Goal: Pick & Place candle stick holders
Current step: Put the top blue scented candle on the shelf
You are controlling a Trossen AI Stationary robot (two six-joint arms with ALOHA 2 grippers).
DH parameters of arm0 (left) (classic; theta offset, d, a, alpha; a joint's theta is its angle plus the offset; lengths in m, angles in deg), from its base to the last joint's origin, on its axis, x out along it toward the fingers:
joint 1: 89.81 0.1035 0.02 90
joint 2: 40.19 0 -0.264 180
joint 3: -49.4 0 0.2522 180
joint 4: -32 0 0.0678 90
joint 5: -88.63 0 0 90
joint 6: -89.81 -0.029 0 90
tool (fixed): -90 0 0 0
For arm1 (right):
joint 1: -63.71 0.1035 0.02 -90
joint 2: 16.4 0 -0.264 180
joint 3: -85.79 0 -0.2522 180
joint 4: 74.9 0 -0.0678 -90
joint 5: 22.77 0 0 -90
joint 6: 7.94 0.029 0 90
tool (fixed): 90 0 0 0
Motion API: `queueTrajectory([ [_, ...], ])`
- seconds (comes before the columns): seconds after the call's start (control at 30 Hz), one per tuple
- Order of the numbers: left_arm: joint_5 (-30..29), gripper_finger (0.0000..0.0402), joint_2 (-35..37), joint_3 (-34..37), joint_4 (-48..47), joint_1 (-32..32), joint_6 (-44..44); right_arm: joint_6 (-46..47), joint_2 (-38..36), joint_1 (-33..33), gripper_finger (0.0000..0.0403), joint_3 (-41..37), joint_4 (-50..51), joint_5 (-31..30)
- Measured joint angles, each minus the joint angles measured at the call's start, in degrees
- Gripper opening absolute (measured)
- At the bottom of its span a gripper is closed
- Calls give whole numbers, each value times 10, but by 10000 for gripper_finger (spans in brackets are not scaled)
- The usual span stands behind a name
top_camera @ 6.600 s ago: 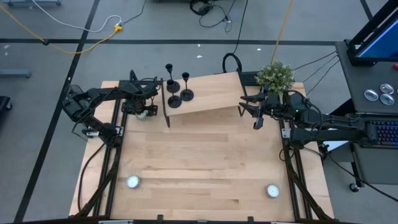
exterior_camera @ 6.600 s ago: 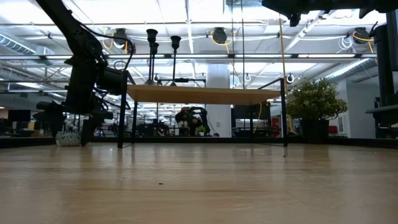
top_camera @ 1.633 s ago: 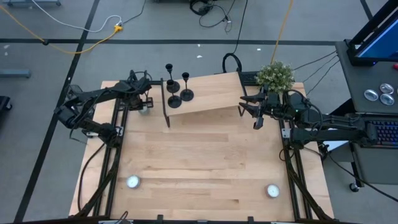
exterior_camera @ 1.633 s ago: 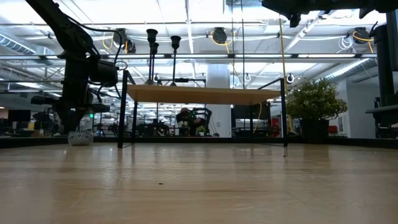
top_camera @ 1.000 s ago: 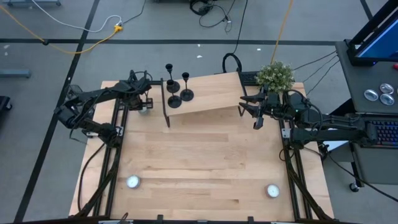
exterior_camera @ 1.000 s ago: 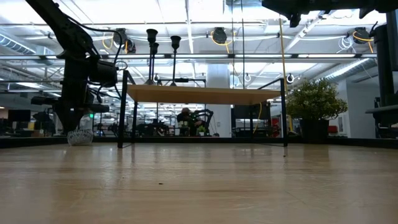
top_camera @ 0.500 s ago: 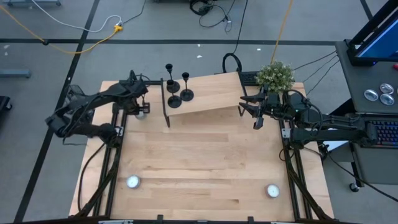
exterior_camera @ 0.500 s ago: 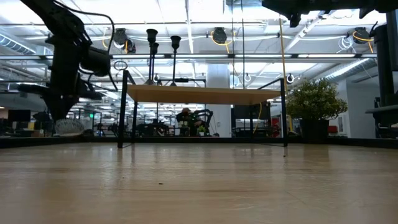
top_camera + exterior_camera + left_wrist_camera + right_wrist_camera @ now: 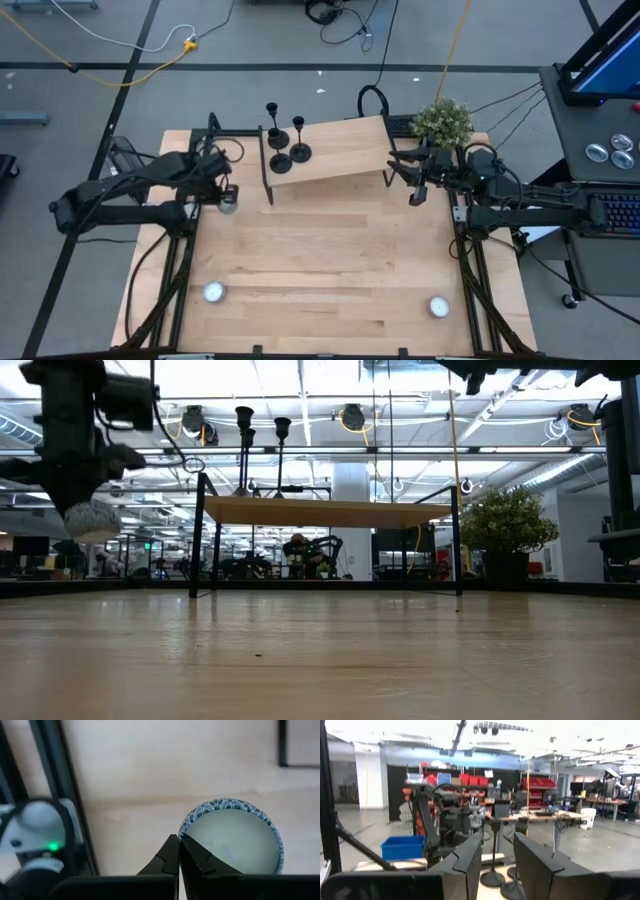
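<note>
Three black candle stick holders (image 9: 280, 160) (image 9: 300, 152) (image 9: 276, 137) stand by their round bases on the left end of a raised wooden shelf (image 9: 335, 152); their cups show in the low view (image 9: 244, 415). My left gripper (image 9: 222, 196) is over the table's left side, shut on a small pale bowl (image 9: 229, 205) with a blue-green patterned rim. My right gripper (image 9: 408, 183) is open and empty at the shelf's right end, above it. Two of the holders show between its fingers in the right wrist view (image 9: 494, 870). My left gripper pinches the bowl's rim (image 9: 186, 831) between its two fingers, one inside the bowl and one outside. The fingers come from above, pointing down. The bowl hangs below them, mouth up, lifted clear of the table (image 9: 92, 518).
The shelf stands on thin black legs (image 9: 194, 540) at the table's far side. A potted plant (image 9: 442, 122) sits at the far right corner. Two small white round objects (image 9: 213, 292) (image 9: 438, 306) lie near the front edge. Bare wood lies between.
My left gripper has drawn back from beside the shelf toward the table's near and left edges and gone up, now shut on the bowl. The bowl, which rested on the table, is now lifted clear.
</note>
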Motion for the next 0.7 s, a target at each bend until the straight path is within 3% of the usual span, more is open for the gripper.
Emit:
queueTrajectory([
  [0.3,0,0,1,-72,4,-163,122,102,4,0,105,0,-5,23],
  [0.7,-46,0,-132,-258,1,-332,199,133,81,12,105,0,-41,214],
])
